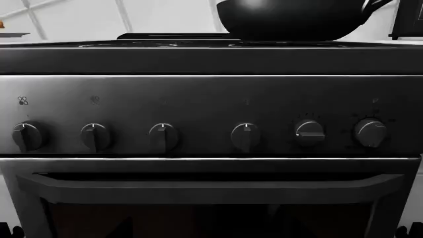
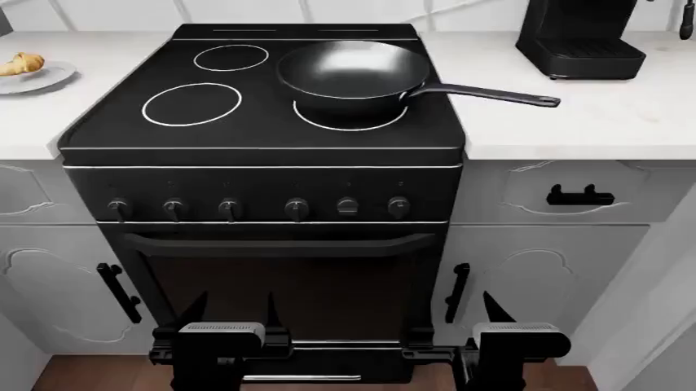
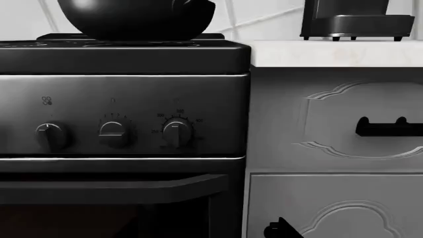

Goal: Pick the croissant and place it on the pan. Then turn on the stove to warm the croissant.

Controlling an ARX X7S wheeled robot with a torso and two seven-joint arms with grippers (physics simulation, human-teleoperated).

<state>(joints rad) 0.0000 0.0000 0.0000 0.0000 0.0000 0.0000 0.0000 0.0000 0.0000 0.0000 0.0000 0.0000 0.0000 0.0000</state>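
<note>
- croissant (image 2: 22,63) is sitting on a white plate (image 2: 44,80) way over on the left counter, well apart from the pan
- pan (image 2: 354,72) is empty, on the stove's (image 2: 261,130) front right burner, handle pointing right toward the coffee machine (image 2: 576,37)
- left gripper (image 2: 221,346) and right gripper (image 2: 520,346) hang low in front of the oven door, holding nothing; can't tell how wide the jaws are
</note>
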